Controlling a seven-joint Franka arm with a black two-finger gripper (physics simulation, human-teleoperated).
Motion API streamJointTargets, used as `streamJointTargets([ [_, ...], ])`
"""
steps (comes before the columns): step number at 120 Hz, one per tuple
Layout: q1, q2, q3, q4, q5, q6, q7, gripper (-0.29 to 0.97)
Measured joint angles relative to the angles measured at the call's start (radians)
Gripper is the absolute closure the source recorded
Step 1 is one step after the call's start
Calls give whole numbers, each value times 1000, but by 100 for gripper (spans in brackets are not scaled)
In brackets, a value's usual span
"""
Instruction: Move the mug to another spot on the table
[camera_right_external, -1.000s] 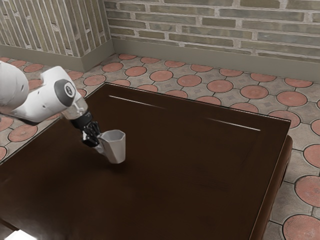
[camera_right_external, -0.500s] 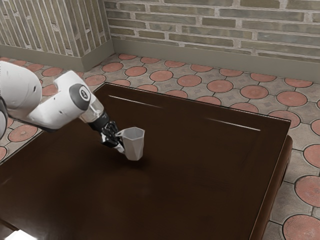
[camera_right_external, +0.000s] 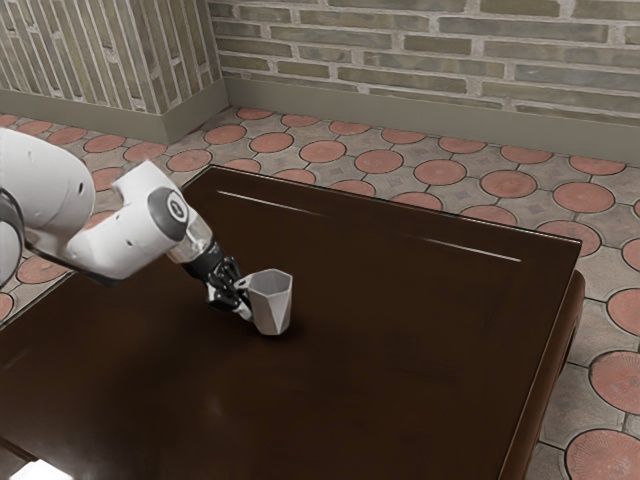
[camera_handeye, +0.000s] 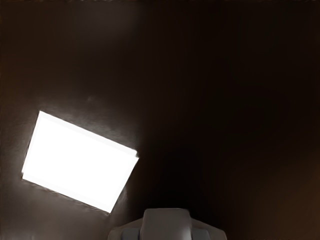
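A pale grey faceted mug (camera_right_external: 270, 301) is tilted slightly, its base at or just above the dark wooden table (camera_right_external: 400, 330), left of the table's middle. My black gripper (camera_right_external: 232, 293) is shut on the mug's handle side, reaching in from the exterior view's left. In the wrist view a blurred grey part of the mug (camera_handeye: 166, 226) sits right under my hand, over the glossy tabletop.
The table's far edge (camera_right_external: 380, 215) and right edge (camera_right_external: 550, 370) border a tiled floor. A bright ceiling-light reflection (camera_handeye: 80, 160) lies on the tabletop beside the mug. Bare tabletop spreads to the exterior view's right of the mug.
My arm carried the mug toward the exterior view's right, then lowered it down to the table surface over the last half second.
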Motion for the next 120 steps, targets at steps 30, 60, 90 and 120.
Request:
streamJointTargets([
  [30,0,2,39,-1,59,40,49,20],
  [60,0,-93,94,48,356,-10,100,6],
  [90,4,-242,40,192,614,-267,463,2],
  [120,-15,-314,-123,454,725,-588,733,1],
])
